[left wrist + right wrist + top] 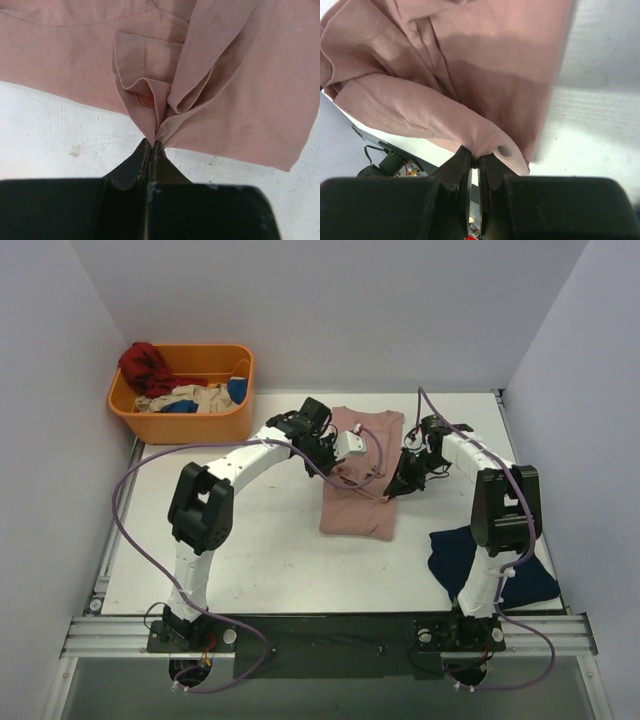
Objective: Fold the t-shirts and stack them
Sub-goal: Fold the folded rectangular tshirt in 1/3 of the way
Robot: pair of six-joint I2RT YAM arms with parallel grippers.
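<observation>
Two shirts are on the table (250, 550). The pink shirt (358, 508) lies in the middle toward the far side, as a long strip running from far to near, its upper part bunched between the two arms. The navy shirt (452, 558) lies folded flat at the near right corner, well apart from the pink one and partly hidden behind the right arm (500, 510). The left gripper (151, 145) has its jaws pressed fully together on the pink shirt. It pinches several layers at the cloth's edge, so the folds fan out from the tips, with white table on either side. The right gripper (475, 159) is also closed, its jaws almost touching, and it nips a rolled fold of the same shirt. The cloth drapes away from that grip in soft creases and casts a shadow on the table beside it. From above, the left arm (240, 465) reaches in from the left and the right arm bends in from the right, and the two grippers are near each other over the shirt's far half. The near half lies flat, with a straight bottom edge. An orange basket (190, 428) stands on the table's far left corner. It holds red, beige and blue clothes (170, 390) in a loose heap.
</observation>
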